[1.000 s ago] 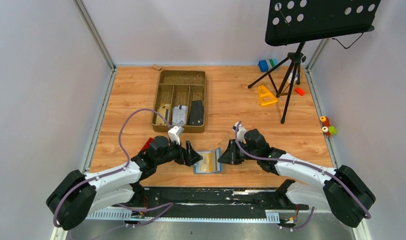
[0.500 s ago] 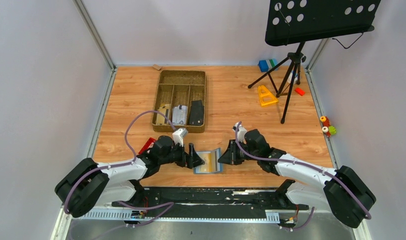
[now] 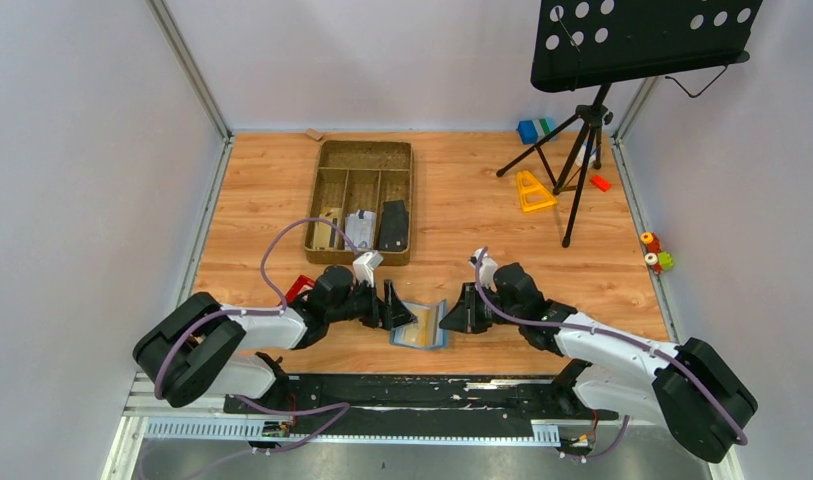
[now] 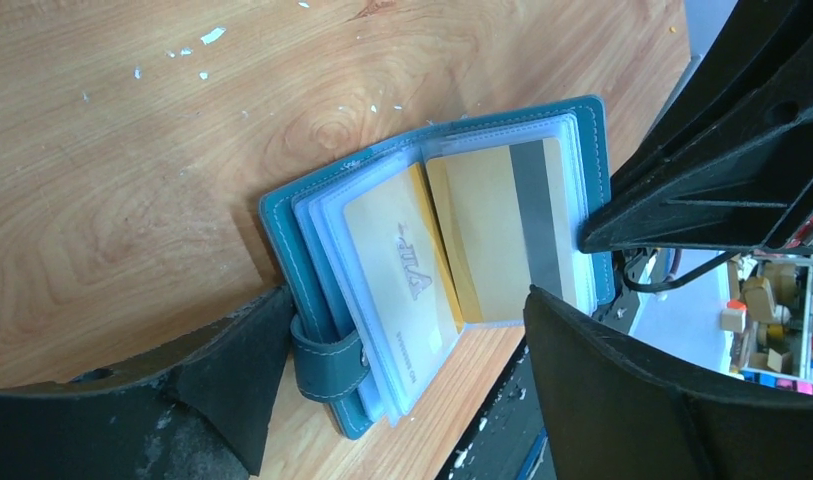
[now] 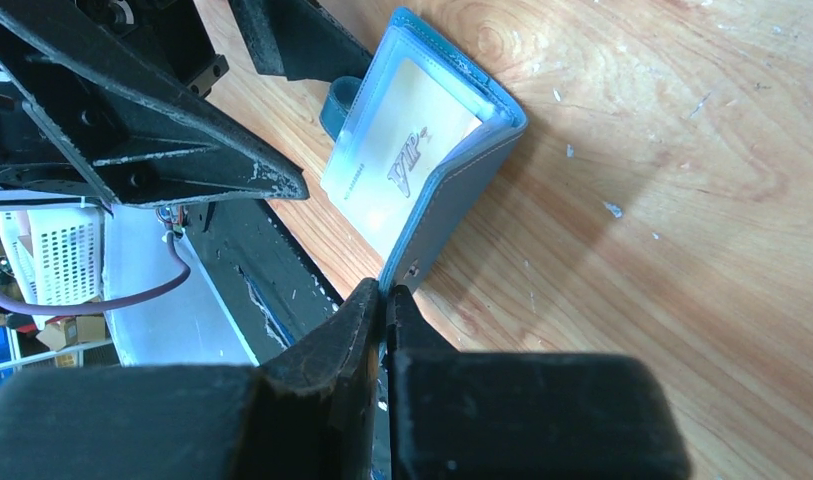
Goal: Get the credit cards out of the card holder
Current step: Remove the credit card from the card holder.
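Note:
The slate-blue card holder lies open near the table's front edge. In the left wrist view its clear sleeves show a gold card printed VIP and a gold card with a dark stripe. My left gripper is open, and its fingers stand either side of the holder's left half, by the strap. My right gripper is shut on the edge of the holder's right cover and holds it raised. The VIP card also shows there.
A brown divided tray stands behind the holder, with a grey card and a dark piece in it. A red block lies by my left arm. A music stand tripod, a yellow triangle and a blue-green block are at the back right.
My left arm has swung right, bringing its open gripper up to the holder's left side. The right gripper has kept its grip on the cover and shifted a little.

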You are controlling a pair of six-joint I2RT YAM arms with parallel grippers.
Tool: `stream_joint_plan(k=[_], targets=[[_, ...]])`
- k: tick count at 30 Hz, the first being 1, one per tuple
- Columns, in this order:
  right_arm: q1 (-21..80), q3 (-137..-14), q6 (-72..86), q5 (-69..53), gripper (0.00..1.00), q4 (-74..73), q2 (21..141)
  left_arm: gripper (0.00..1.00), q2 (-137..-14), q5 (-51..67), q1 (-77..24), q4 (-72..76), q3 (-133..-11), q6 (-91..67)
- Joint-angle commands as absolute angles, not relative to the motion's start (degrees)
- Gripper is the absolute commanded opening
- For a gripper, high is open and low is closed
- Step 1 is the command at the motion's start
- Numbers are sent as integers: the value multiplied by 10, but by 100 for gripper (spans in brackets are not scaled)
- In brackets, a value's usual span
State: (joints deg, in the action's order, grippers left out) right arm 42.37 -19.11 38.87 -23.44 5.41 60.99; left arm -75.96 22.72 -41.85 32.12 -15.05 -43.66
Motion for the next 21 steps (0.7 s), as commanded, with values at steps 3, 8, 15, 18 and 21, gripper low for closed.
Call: stream_joint_plan(k=[3, 8, 15, 18, 21], targets=[[427, -176, 388, -220, 0, 87, 601, 81, -764, 268, -419, 408, -126, -457], [427, -167, 392, -217, 0, 99, 616, 72, -740, 284, -419, 438, -118, -461], [427, -157, 394, -217, 0, 120, 623, 58, -744, 287, -419, 431, -121, -447], [427, -153, 393, -215, 0, 124, 620, 49, -767, 303, -419, 459, -122, -454], [427, -146, 392, -209, 0, 128, 617, 44, -790, 313, -419, 489, -121, -463]])
